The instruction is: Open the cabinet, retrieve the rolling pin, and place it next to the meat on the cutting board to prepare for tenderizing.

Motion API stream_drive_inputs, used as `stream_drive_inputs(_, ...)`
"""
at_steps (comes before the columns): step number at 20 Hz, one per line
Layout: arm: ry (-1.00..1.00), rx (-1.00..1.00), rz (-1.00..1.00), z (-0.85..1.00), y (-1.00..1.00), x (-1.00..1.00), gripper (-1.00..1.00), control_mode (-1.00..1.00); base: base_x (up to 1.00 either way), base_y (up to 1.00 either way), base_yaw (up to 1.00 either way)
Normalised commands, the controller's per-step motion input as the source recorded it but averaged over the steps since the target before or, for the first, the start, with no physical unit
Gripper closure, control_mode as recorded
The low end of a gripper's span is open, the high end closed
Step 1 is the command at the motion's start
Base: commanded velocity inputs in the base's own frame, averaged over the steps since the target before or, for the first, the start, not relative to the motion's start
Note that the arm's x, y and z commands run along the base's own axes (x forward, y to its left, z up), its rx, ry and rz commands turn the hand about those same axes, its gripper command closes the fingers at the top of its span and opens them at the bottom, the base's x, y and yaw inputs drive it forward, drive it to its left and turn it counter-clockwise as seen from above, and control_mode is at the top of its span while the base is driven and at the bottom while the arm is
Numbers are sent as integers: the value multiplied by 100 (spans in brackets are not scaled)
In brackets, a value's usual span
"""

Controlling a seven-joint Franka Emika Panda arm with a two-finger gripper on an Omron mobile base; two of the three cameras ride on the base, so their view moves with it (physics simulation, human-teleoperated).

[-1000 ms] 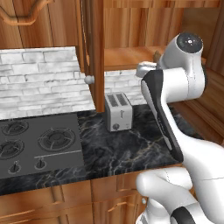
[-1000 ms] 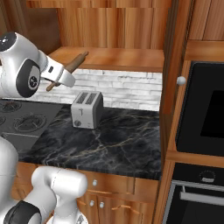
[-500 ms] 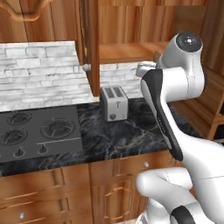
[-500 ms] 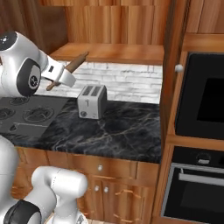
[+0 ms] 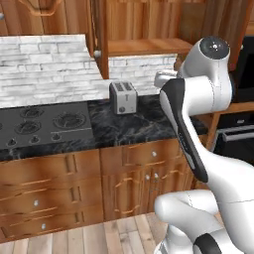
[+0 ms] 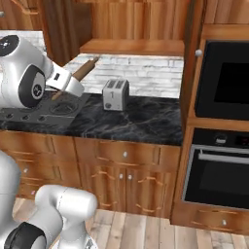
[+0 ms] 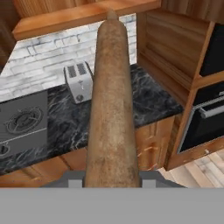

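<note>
Firmly, the gripper (image 6: 65, 85) was clamped on the rolling pin (image 6: 80, 73), one smooth cylindrical wooden rod held raised above the dark marbled counter (image 6: 141, 121). One boxy silver toaster (image 6: 115, 94) was seen beyond; one black cooktop (image 5: 42, 124) was set alongside.

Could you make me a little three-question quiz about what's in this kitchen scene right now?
1. True or false: the gripper is holding the rolling pin.
2. What stands on the dark counter right of the stove?
A. a kettle
B. a toaster
C. a blender
3. Fill in: the built-in oven sits to the ____ of the counter in the right base view.

Key: 1 true; 2 B; 3 right.
</note>
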Motion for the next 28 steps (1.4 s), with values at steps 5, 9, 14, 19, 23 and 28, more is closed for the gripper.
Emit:
stream_drive_inputs(5,0,0,0,0,0,0,100,100,-99,33,-12)
stream_drive_inputs(9,0,0,0,0,0,0,100,100,-89,35,-15)
stream_drive_inputs(14,0,0,0,0,0,0,100,100,-82,38,-16)
stream_drive_inputs(19,0,0,0,0,0,0,100,100,-66,52,-11)
stream_drive_inputs(23,0,0,0,0,0,0,100,100,-42,77,7)
stream_drive_inputs(28,0,0,0,0,0,0,100,100,-26,83,21)
